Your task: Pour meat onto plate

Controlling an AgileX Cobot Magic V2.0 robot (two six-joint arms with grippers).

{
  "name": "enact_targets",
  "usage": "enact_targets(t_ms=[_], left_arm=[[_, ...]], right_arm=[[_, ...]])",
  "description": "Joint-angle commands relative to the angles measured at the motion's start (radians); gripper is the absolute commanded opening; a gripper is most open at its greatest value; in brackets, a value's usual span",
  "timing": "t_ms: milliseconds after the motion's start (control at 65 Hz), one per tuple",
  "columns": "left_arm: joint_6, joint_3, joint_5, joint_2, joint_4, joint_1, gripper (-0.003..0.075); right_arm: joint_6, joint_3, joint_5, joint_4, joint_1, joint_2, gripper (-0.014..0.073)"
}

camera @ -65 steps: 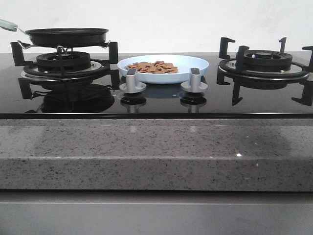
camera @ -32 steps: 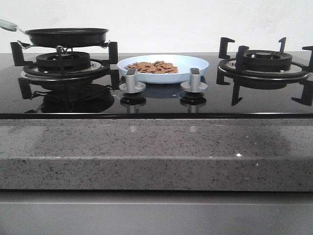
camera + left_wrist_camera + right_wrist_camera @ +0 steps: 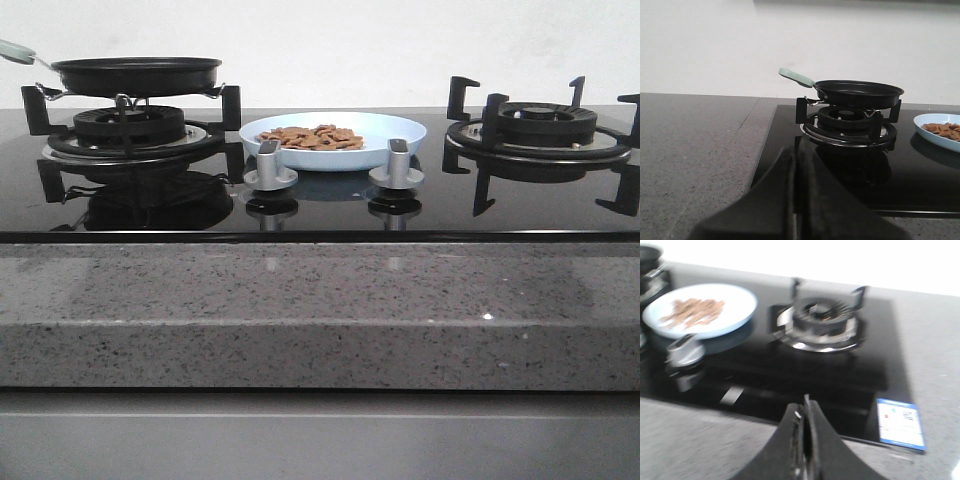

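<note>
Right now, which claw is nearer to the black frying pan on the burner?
Left. The left claw, shut, faces the black frying pan over the hob's left edge; the right claw, shut, is by the far burner.

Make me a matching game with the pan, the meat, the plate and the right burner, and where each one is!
Things:
1. frying pan
2. meat
3. plate
4. right burner

Places:
A. on the black glass, between the two burners
B. nothing on it
C. heaped on the pale blue dish
D. sitting on the left burner

Pairs: 1-D, 2-C, 3-A, 4-B
</note>
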Motion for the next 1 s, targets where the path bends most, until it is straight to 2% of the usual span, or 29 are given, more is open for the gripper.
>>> enact_targets(t_ms=[0,108,308,431,892,985], left_arm=[[0.000,0.008,-0.087,-0.017,-0.008,-0.009,-0.0020],[0.000,0.008,-0.087,-0.017,-0.008,-0.009,-0.0020],[0.000,0.008,-0.087,-0.017,-0.008,-0.009,-0.0020],[0.000,0.008,-0.087,-0.015,-0.008,-0.009,-0.0020],[0.000,0.008,-0.087,-0.015,-0.008,-0.009,-0.0020],[0.000,0.008,-0.087,-0.015,-0.008,-0.009,-0.0020]], right_arm=[[-0.010,0.068,-0.192,0.021,-0.030,-0.056,-0.0115],[-0.010,0.176,-0.252,0.033,-0.032,-0.122,-0.0115],[-0.010,0.277,-0.284,0.033,-0.005,-0.216,-0.0115],[-0.010,0.336,-0.389,0.037,-0.002,-0.214,-0.0115],[-0.008,0.334,-0.391,0.037,-0.006,-0.213,-0.0115],[0.055,0.334,-0.401,-0.021,-0.006,-0.213,-0.0115]])
